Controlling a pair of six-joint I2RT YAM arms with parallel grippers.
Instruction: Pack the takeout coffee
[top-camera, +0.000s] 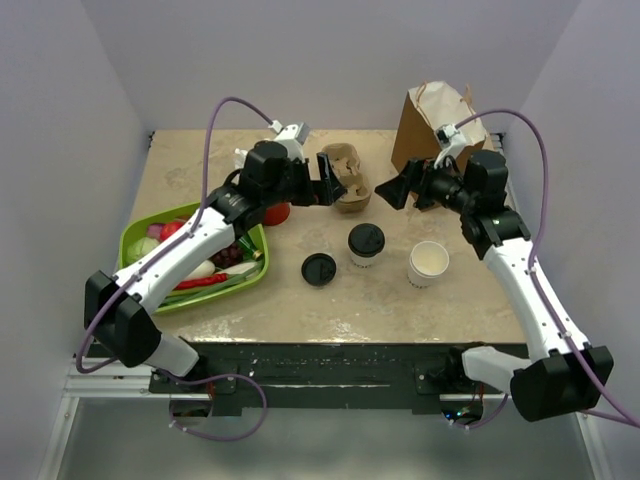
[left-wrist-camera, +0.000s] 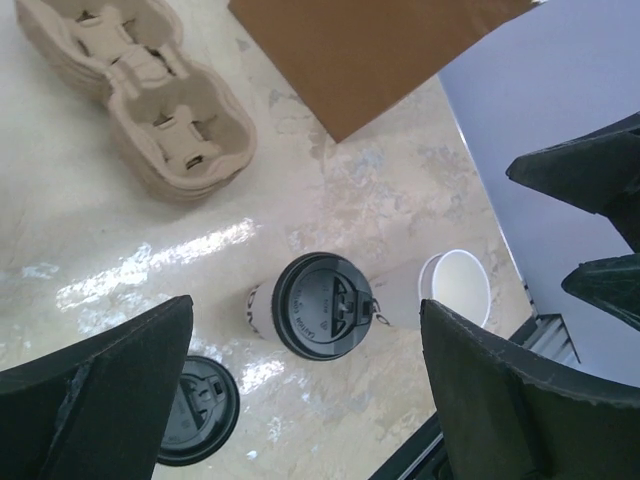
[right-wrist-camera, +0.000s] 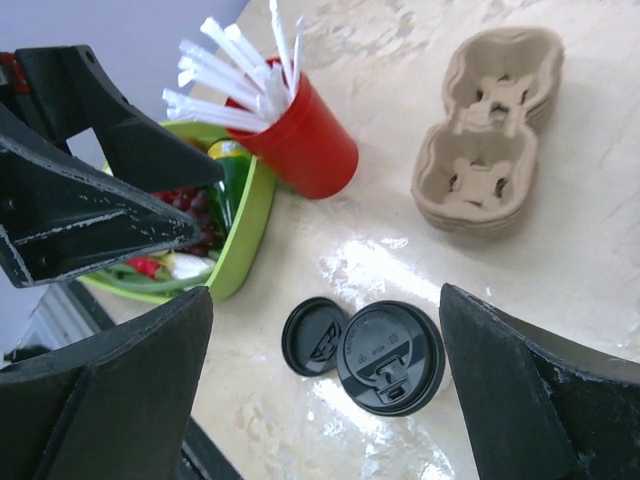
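Observation:
The takeout coffee (top-camera: 366, 244), a small white cup with a black sip lid, stands upright mid-table; it shows in the left wrist view (left-wrist-camera: 322, 305) and the right wrist view (right-wrist-camera: 390, 357). A pulp cup carrier (top-camera: 345, 178) lies behind it, also seen in the left wrist view (left-wrist-camera: 140, 95) and the right wrist view (right-wrist-camera: 490, 130). A brown paper bag (top-camera: 435, 122) stands at the back right. My left gripper (top-camera: 328, 182) is open and empty, raised beside the carrier. My right gripper (top-camera: 398, 190) is open and empty, raised behind the coffee.
A lidless white cup (top-camera: 428, 263) stands right of the coffee. A loose black lid (top-camera: 319, 269) lies left of it. A red cup of white straws (right-wrist-camera: 300, 135) and a green tray of vegetables (top-camera: 130, 240) sit at the left.

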